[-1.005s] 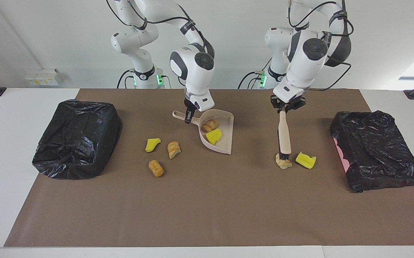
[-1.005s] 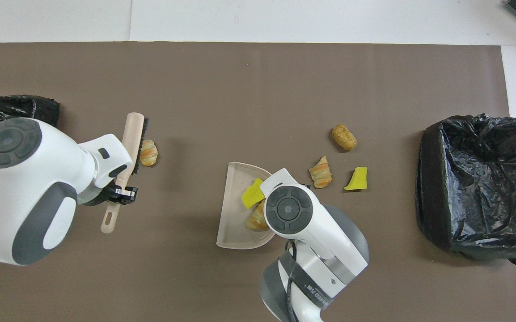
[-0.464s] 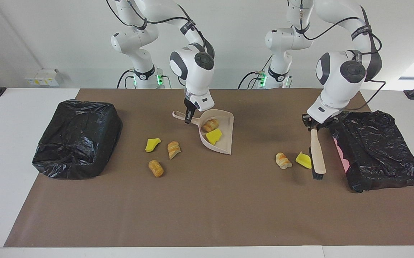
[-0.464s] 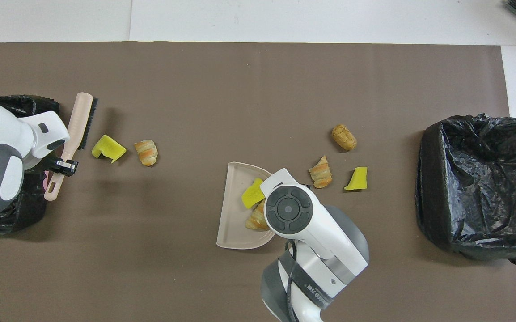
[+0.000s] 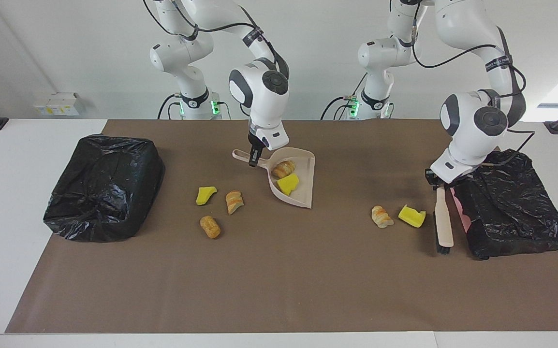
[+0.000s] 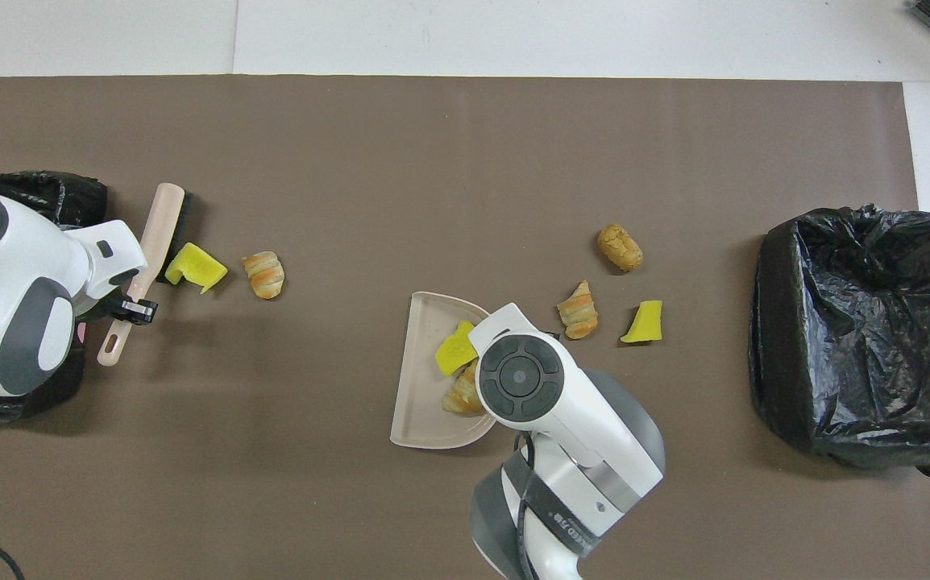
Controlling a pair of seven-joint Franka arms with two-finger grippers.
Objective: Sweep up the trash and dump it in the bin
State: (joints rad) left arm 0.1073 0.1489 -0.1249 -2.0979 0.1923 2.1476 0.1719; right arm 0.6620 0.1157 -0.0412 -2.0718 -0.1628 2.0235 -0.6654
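Observation:
My right gripper (image 5: 253, 162) is shut on the handle of the beige dustpan (image 5: 304, 194), which rests on the brown mat. A yellow sponge chunk (image 5: 288, 183) and a bread lump (image 5: 284, 169) of the trash lie in it. My left gripper (image 5: 441, 186) is shut on the beige brush (image 5: 444, 220). The brush's bristle end hangs low by the mat, between a yellow chunk (image 5: 412, 216) and the bin (image 5: 508, 203) at the left arm's end. A bread lump (image 5: 381, 216) lies beside that chunk. In the overhead view the right wrist hides the right gripper.
Three more scraps lie toward the right arm's end: a yellow chunk (image 6: 644, 322) and two bread lumps (image 6: 578, 310) (image 6: 620, 247). A second black-bagged bin (image 6: 860, 330) stands at that end. White table borders the brown mat (image 5: 279, 280).
My left gripper has carried the brush from the bread lump over the yellow chunk toward the left arm's end, and is still moving beside the bin there. The right arm and dustpan have not moved.

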